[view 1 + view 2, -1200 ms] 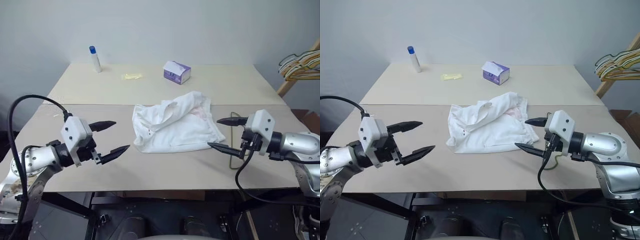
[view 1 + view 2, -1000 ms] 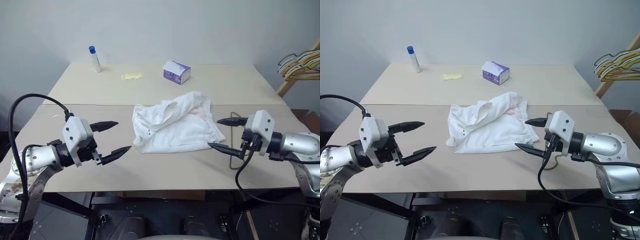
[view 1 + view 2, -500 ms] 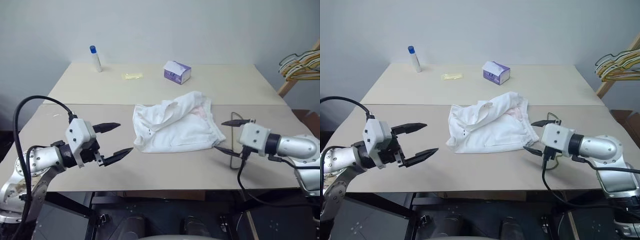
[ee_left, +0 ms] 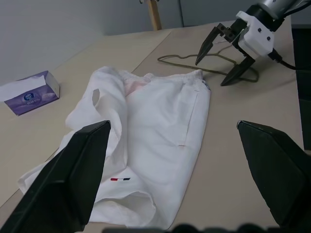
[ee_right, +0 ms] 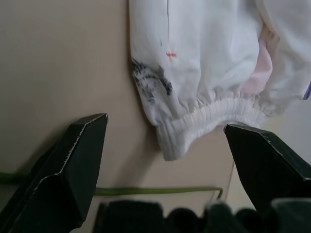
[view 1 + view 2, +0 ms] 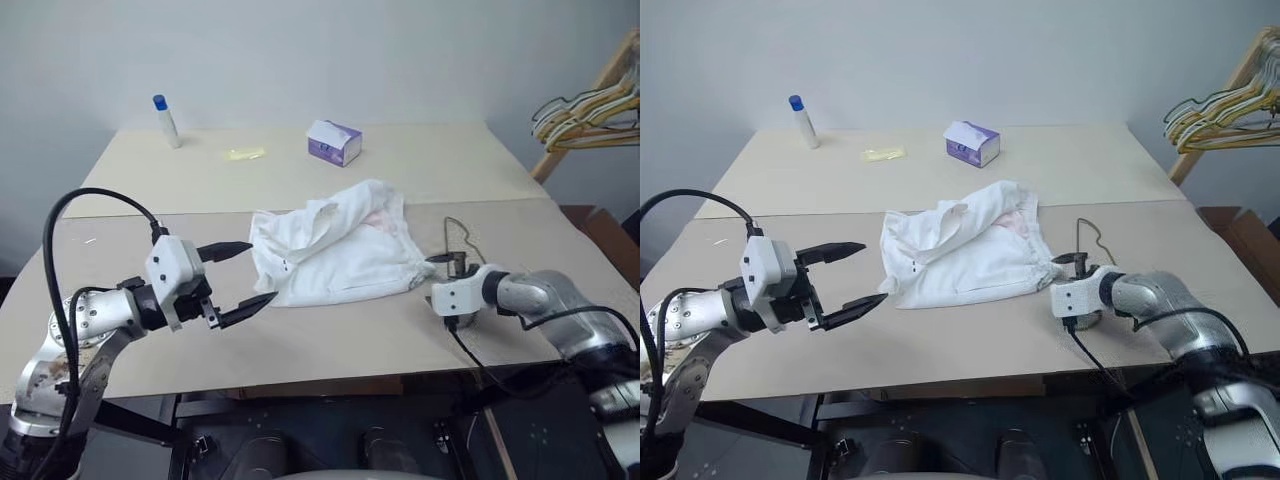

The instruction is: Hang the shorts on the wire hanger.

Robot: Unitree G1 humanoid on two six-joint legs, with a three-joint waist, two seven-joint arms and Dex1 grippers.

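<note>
Shorts [image 6: 335,245] are lying crumpled on the near half of the table [image 6: 300,340], about in the middle, white cloth with a faint pink patch toward the far right side and a tiny red and dark mark near the hem on the left. The elastic waistband end points toward the right.

Just past that right edge is the wire hanger [image 6: 455,240], flat on the table, thin and dull-coloured, lying right beside the waistband; I can't tell if the cloth overlaps it. The right gripper [image 4: 224,60] is low over the hanger, fingers spread wide apart and pointing down at the table with one finger on each side of the waistband's corner, not clamped on anything. In the right wrist view the waistband sits between the fingertips' line of sight with the wire running across below it.

The left gripper [image 6: 238,273] hovers just beside the left edge of the shorts, also wide open and holding nothing.

Further back on the table there's a purple box [image 6: 334,142], a small white bottle with a blue cap [image 6: 165,120] and a yellowish scrap [image 6: 244,154]. Off to the far right a bunch of hangers [image 6: 580,105] hangs on a wooden rack.
</note>
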